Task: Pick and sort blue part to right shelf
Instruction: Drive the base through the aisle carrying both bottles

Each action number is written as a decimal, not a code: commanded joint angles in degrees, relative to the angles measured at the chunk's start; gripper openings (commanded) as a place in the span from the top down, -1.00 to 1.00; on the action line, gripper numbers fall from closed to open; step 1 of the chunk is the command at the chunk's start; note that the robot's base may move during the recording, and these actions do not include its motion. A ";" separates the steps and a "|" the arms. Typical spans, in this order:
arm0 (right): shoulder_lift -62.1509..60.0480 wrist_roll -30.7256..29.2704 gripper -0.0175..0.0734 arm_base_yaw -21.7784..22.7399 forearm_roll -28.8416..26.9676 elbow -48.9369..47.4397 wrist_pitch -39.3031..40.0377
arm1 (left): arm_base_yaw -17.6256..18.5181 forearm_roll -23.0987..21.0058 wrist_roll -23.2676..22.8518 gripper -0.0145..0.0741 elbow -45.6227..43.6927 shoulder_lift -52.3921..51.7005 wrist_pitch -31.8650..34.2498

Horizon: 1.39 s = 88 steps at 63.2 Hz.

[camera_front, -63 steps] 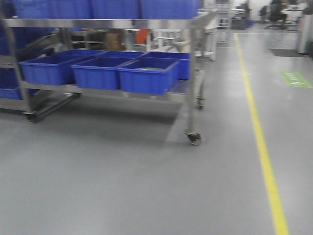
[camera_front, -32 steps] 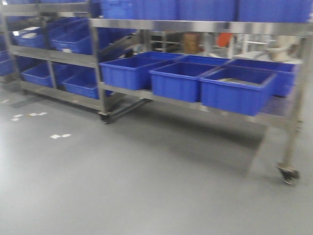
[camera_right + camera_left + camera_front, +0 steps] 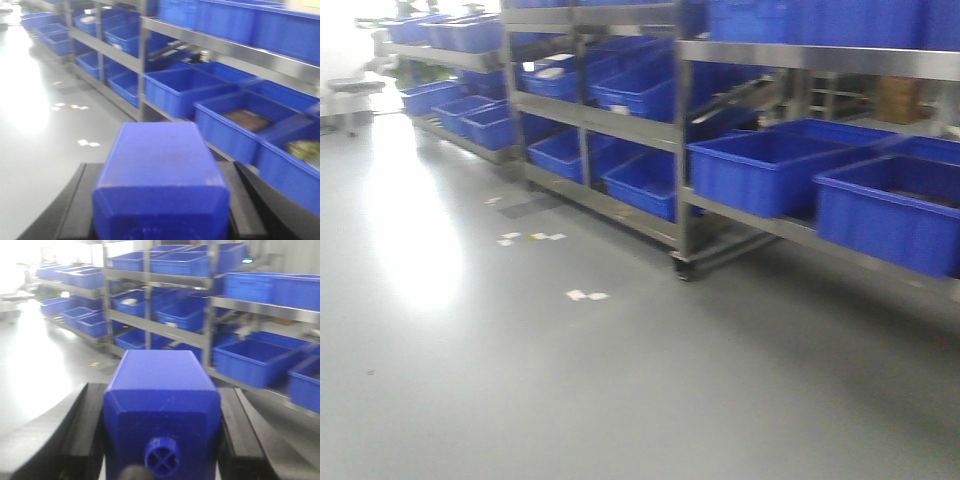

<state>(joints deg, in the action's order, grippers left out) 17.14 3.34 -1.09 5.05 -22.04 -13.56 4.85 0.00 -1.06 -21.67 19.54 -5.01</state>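
Note:
In the right wrist view, my right gripper (image 3: 160,167) is shut on the blue part (image 3: 161,170), a long deep-blue block with sloped shoulders. Its cap end is cut off by the bottom edge. My left gripper (image 3: 162,390) is shut on a shorter blue block (image 3: 160,400) whose near face carries a small round knob (image 3: 161,456). Black fingers (image 3: 87,430) press both its sides. The right shelf (image 3: 820,58), a steel rack with large open blue bins (image 3: 765,170), stands ahead to the right. Neither gripper shows in the front view.
More steel racks with smaller blue bins (image 3: 550,150) run back along the left. One rack foot has a caster (image 3: 682,265). White scraps (image 3: 586,295) lie on the grey floor. A bright glare patch (image 3: 410,230) covers the left floor.
The front view has swung left: the rack with large bins slid to the right edge, the yellow floor line left the view, and further racks and glare came in.

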 commanded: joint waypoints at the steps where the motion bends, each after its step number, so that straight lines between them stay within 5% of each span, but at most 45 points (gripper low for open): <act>1: 0.46 -0.33 -0.25 0.24 0.64 -1.81 5.30 | -0.05 0.00 -0.07 -0.19 -1.88 0.38 5.39; 88: 0.46 -0.33 -0.25 0.24 0.64 -1.81 5.30 | -0.05 0.00 -0.07 -0.19 -1.88 0.38 5.39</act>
<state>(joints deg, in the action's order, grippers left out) 17.14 3.34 -1.09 5.05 -22.04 -13.87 4.83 0.00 -1.06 -21.67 19.54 -5.01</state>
